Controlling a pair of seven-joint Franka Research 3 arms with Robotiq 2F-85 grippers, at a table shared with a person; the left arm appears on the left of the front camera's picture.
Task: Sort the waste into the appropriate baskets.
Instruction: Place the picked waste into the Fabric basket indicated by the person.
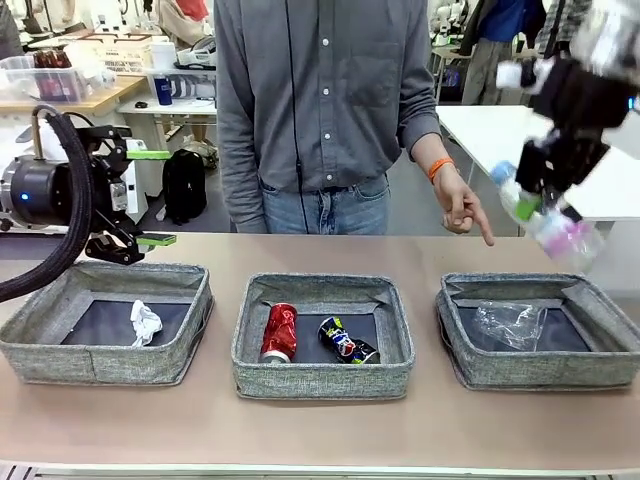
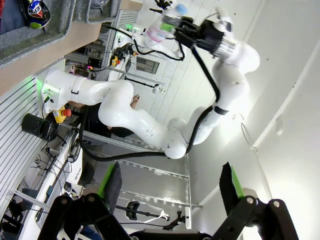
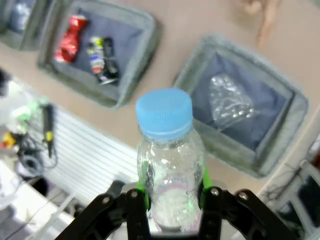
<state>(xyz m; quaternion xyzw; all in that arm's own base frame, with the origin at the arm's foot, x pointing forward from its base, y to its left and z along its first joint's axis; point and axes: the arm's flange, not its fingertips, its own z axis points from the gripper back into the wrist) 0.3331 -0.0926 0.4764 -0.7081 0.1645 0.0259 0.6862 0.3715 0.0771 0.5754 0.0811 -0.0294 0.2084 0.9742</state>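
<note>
High at the right, my right gripper [image 1: 547, 203] is shut on the small blue-capped water bottle [image 1: 548, 226], above the right basket [image 1: 540, 368]. The right wrist view shows the bottle [image 3: 169, 155] upright between the green pads [image 3: 144, 186]. A clear plastic bag [image 1: 510, 322] lies in that basket. In the middle basket [image 1: 320, 378] lie a red can [image 1: 279, 332] and a dark blue-and-yellow can [image 1: 347, 340]. The left basket [image 1: 100, 352] holds a white paper wad [image 1: 145, 322]. My left gripper [image 1: 155, 197] stands open above the left basket, nothing between its fingers [image 2: 112, 186].
A person in a grey shirt stands at the far side of the table. Their hand [image 1: 463, 208] points a finger down toward the right basket, close to the held bottle. A white table [image 1: 490, 130] stands behind at the right.
</note>
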